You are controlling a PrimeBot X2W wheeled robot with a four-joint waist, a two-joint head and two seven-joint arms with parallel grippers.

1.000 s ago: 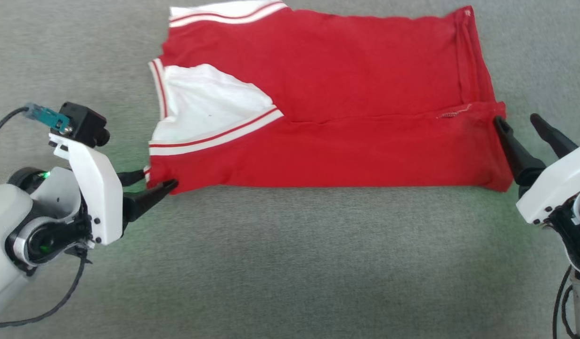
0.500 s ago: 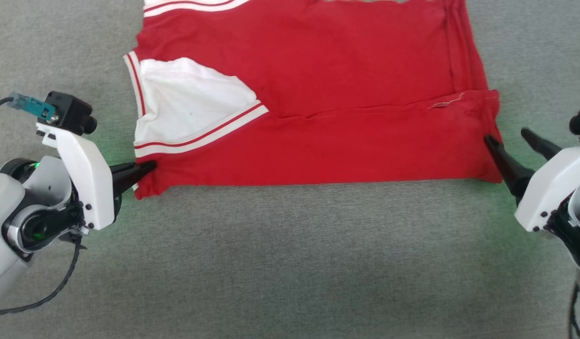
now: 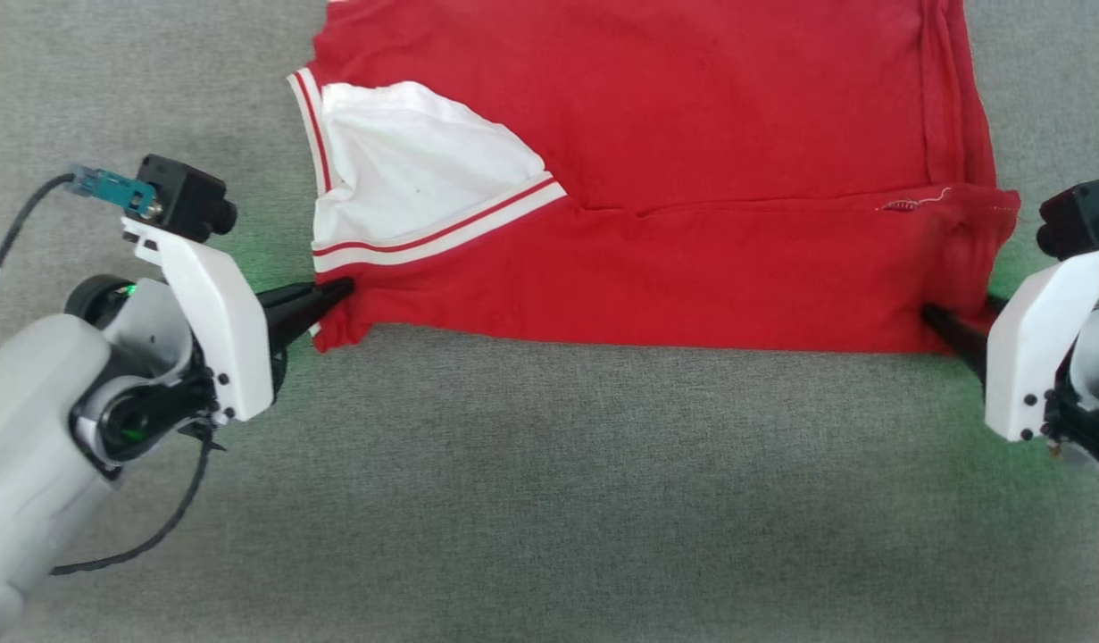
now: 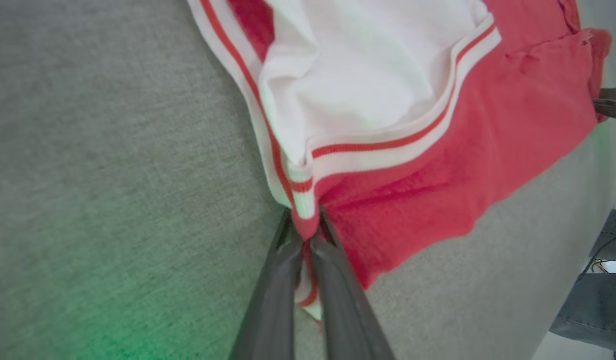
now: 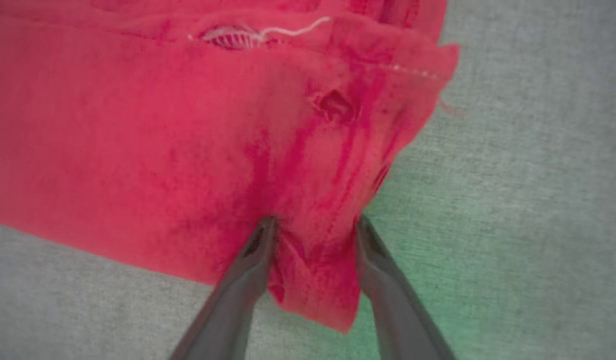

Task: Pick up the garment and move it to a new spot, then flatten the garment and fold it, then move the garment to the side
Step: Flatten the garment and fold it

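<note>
The garment [image 3: 692, 134] lies folded on the grey surface, red with a white sleeve and red-and-white striped trim at its left. My left gripper [image 3: 339, 293] is shut on the garment's near left corner; in the left wrist view the two fingers pinch the striped hem [image 4: 305, 200] of the garment [image 4: 438, 150]. My right gripper [image 3: 955, 317] is at the near right corner. In the right wrist view the right gripper [image 5: 315, 222] stands open, its fingers apart with a bunch of the garment [image 5: 137, 125] between them.
Grey felt-like surface [image 3: 549, 500] runs wide in front of the garment. In the left wrist view a blue-grey cloth shape [image 4: 593, 310] and cables sit past the surface's edge, and the other arm's finger [image 4: 610, 107] shows at the right.
My left gripper closed on the near left corner and holds it. My right gripper's fingers slid onto the near right corner, fabric now between them. The head camera has shifted.
</note>
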